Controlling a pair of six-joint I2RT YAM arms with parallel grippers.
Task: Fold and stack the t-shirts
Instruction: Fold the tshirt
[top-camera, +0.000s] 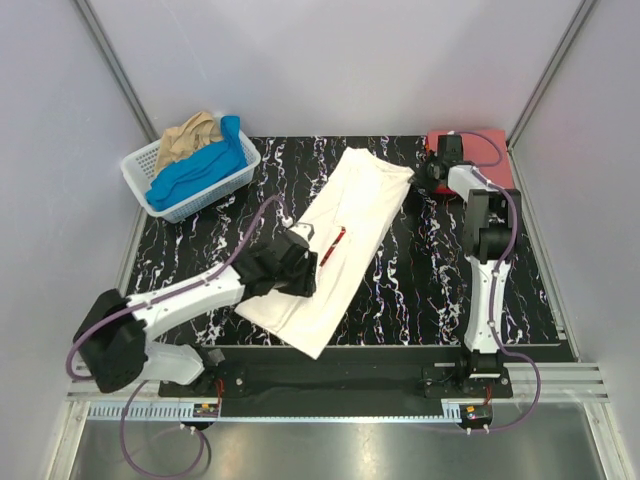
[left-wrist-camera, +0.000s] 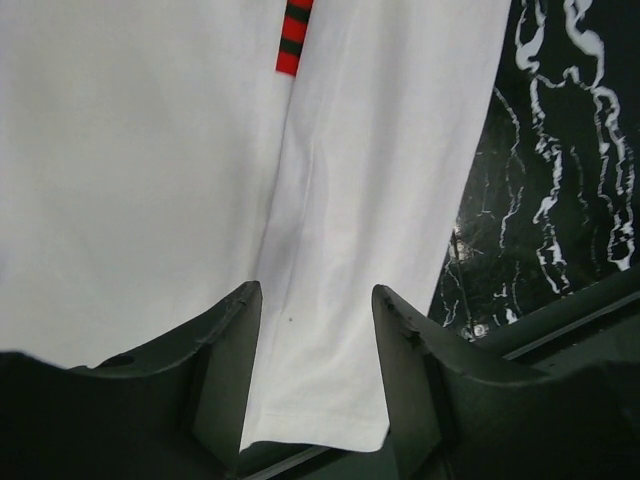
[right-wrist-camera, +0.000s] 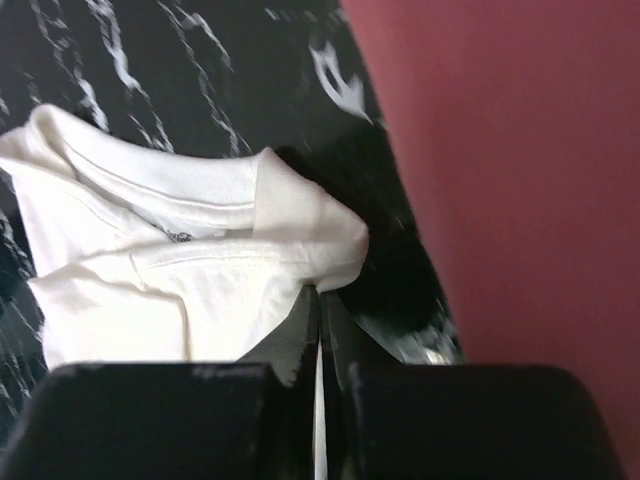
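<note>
White cotton lies in a long diagonal band across the centre of the desk (top-camera: 430, 280): the white t-shirt (top-camera: 372, 195), its red print showing as a thin strip. The right gripper (right-wrist-camera: 318, 300), upper right of the frame, has its jaws clenched on a fold by the collar. The left gripper (left-wrist-camera: 317, 295) hovers over the hem end, jaws released. The cloth looks light, limp and quick to crease, and is best taken at corners or seams. A red t-shirt (top-camera: 497, 165) sits just behind the right gripper. A basket (top-camera: 200, 205), upper left, holds the blue t-shirt (top-camera: 200, 170) and tan t-shirt (top-camera: 190, 135), heaped together.

A white lattice basket (top-camera: 212, 192) sits on the marbled table's (top-camera: 430, 285) far-left corner.
</note>
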